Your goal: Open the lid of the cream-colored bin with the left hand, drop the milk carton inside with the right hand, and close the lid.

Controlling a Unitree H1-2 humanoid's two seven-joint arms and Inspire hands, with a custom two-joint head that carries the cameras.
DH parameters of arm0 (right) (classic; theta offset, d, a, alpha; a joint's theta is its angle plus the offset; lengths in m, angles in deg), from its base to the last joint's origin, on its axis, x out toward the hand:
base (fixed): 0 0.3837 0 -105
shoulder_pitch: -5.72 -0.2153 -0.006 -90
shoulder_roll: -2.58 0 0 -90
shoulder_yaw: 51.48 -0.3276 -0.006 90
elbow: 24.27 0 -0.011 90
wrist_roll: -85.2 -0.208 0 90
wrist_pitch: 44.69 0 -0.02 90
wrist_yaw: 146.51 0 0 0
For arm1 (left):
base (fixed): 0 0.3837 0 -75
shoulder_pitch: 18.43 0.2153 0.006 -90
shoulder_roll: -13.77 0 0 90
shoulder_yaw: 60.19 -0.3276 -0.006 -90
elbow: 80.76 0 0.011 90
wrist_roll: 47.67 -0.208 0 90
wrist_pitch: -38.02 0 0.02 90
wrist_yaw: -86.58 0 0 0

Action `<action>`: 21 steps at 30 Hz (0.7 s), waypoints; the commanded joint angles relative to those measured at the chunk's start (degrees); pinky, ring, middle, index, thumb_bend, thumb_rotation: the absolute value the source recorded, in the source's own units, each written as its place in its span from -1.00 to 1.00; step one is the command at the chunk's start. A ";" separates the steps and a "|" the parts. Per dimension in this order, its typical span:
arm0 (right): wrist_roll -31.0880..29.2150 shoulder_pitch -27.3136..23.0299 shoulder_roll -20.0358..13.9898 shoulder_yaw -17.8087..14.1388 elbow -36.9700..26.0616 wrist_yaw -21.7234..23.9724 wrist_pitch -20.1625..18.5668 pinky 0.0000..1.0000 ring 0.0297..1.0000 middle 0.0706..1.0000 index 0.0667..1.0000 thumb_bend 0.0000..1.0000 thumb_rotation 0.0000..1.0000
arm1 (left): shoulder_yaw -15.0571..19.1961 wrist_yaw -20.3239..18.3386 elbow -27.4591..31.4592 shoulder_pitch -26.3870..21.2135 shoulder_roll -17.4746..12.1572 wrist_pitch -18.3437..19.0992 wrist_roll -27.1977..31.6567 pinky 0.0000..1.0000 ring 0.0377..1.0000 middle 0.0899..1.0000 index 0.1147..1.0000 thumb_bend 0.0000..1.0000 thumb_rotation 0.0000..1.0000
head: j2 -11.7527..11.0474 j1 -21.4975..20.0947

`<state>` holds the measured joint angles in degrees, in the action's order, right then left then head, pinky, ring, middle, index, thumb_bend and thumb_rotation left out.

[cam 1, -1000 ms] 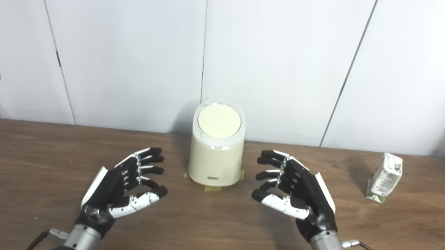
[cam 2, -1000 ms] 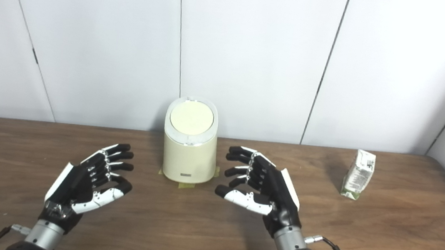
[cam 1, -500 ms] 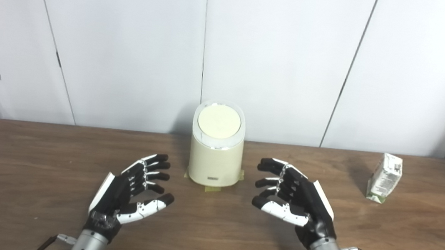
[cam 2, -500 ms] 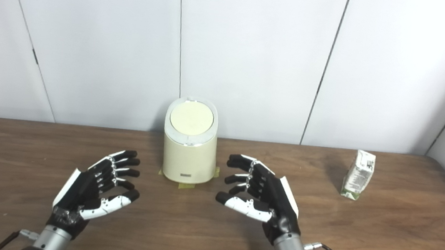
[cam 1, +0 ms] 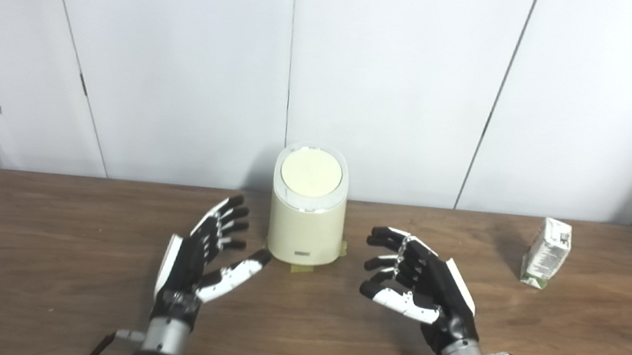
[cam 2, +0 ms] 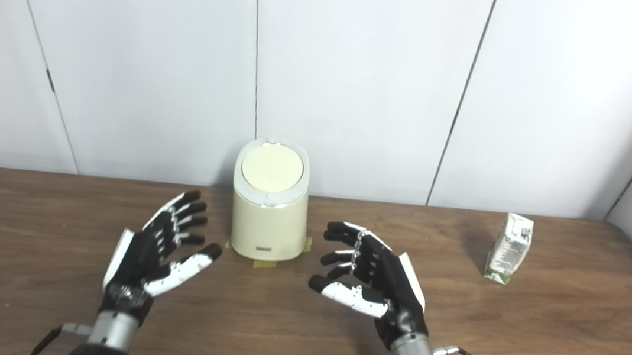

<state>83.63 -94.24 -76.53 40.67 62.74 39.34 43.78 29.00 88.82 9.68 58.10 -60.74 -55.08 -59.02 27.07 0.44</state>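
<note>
Left eye view: the cream-colored bin (cam 1: pixel 306 218) stands upright, long axis vertical, its lid (cam 1: pixel 312 172) down and tilted toward the camera. The left hand (cam 1: pixel 201 254), fingers spread and empty, sits at the bin's 8 o'clock, apart from it.

Right eye view: the milk carton (cam 2: pixel 509 248) stands leaning slightly, at 2 o'clock and well apart from the right hand (cam 2: pixel 373 276), which is open and empty. Brown wooden surface (cam 2: pixel 571 337); white panelled wall (cam 2: pixel 363 76) behind.
</note>
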 commanded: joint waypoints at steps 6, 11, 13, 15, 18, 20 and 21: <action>-0.14 -2.00 -0.24 -0.08 -0.74 0.25 2.73 -0.08 0.17 0.43 0.39 0.43 -0.47 | -0.69 2.30 1.09 -9.88 -0.85 3.85 -4.55 0.69 0.81 0.82 0.91 0.67 -0.18 | -0.11 0.20; -0.34 -2.40 -0.32 -0.09 0.16 0.47 3.81 -0.07 0.16 0.42 0.39 0.44 -0.48 | -1.29 3.25 -0.31 -14.14 -0.60 6.92 -6.55 0.78 0.89 0.87 0.93 0.71 -0.28 | -0.36 0.35; -0.44 -2.55 -0.34 -0.08 0.53 0.54 4.31 -0.09 0.15 0.42 0.39 0.45 -0.47 | -1.51 3.26 -1.22 -15.63 -0.94 7.39 -6.93 0.79 0.93 0.91 0.97 0.69 -0.32 | -0.33 0.31; -0.70 -2.59 -0.25 -0.16 0.57 0.56 4.36 -0.10 0.14 0.43 0.40 0.45 -0.46 | -1.69 3.45 -2.39 -17.11 -1.33 7.54 -7.70 0.75 0.95 0.94 0.99 0.67 -0.33 | -0.32 0.36; -1.14 -2.51 -0.12 -0.24 0.21 0.57 3.64 -0.07 0.16 0.42 0.38 0.45 -0.48 | -2.06 4.20 -4.21 -19.80 -1.86 9.16 -9.94 0.84 0.96 0.95 1.00 0.70 -0.32 | -0.32 0.36; -0.96 -2.61 -0.22 -0.15 0.47 0.60 4.04 -0.08 0.16 0.43 0.39 0.45 -0.46 | -3.03 5.53 -5.82 -21.72 -2.62 9.91 -13.35 0.77 0.93 0.94 0.99 0.72 -0.26 | -0.31 0.47; -0.93 -2.61 -0.19 -0.12 0.53 0.61 4.24 -0.09 0.16 0.42 0.39 0.45 -0.47 | -3.43 6.20 -6.69 -22.55 -2.92 9.85 -14.43 0.73 0.92 0.93 0.98 0.74 -0.25 | -0.27 0.44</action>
<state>83.32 -94.46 -76.65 40.74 64.58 39.46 45.37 25.93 93.28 2.62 39.77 -63.14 -44.41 -71.23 26.81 0.88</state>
